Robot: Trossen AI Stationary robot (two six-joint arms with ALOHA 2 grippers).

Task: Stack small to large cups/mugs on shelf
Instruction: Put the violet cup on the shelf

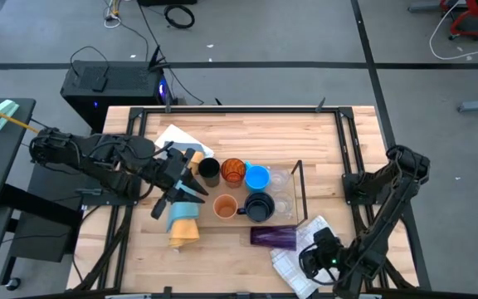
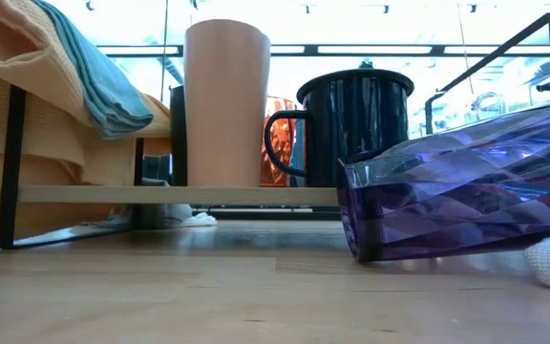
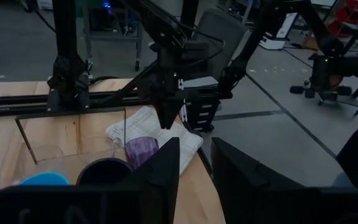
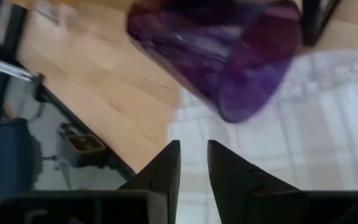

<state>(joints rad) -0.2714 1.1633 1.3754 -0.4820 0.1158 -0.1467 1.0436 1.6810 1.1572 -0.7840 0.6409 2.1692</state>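
I had the purple tumbler (image 1: 273, 237) lying on its side at five o'clock from the shelf (image 1: 299, 187); my right gripper (image 4: 193, 163), jaws apart and empty, risked rolling it away.

Table: a light wooden top (image 1: 239, 133) is sitting inside a black frame.
Shelf: a low black-rod rack (image 1: 299, 187) is standing on the table, carrying the black cup (image 1: 209, 169), amber cup (image 1: 233, 172), blue cup (image 1: 257, 177), peach cup (image 1: 225, 206), dark handled mug (image 1: 258, 208) and clear glasses (image 1: 280, 189).
On the table: the purple tumbler (image 1: 274, 237) is lying on its side just beside the shelf; a white checked cloth (image 1: 301, 253) is also lying there. Yellow and blue cloths are draped over the shelf's left end.
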